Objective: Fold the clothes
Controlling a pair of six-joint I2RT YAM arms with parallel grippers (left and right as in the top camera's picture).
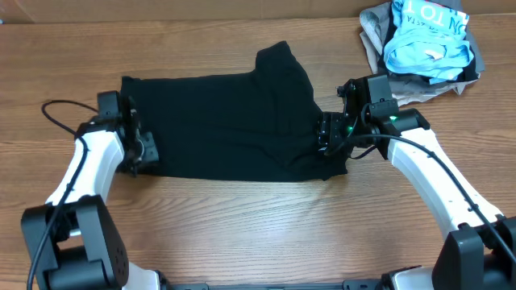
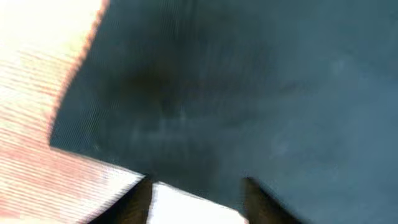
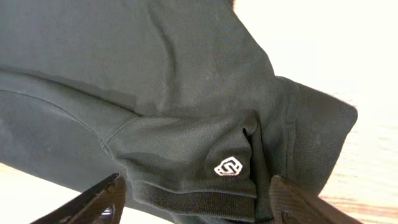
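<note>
T-shirt [image 1: 226, 125]: black, lying flat across the middle of the tabletop [image 1: 242, 234], its long side running left to right; one flap is sticking out toward the far edge near the right end.
Left gripper [image 1: 139, 151]: sitting at the shirt's left edge, low over the cloth.
Left gripper, wrist view: picture is blurring; two dark fingers [image 2: 134, 205] are standing apart, with a pale strip and the cloth's edge showing between them. Jaws are parting and nothing is being pinched.
Right gripper [image 1: 326, 135]: sitting at the shirt's right edge, about midway along.
Right gripper, wrist view: fingers [image 3: 93, 202] are standing wide apart at either side of a sleeve [image 3: 186, 149]; the hem is lying loose between them and neither finger is pressing on it.
Logo [image 3: 228, 167]: small and white, showing on the sleeve just above the hem, nearer the right-hand finger.
Blue garment [image 1: 427, 40]: light blue with white lettering, bunching at the far right corner, well apart from the shirt.
Grey garment [image 1: 372, 36]: lying under and beside the blue one, touching it.
</note>
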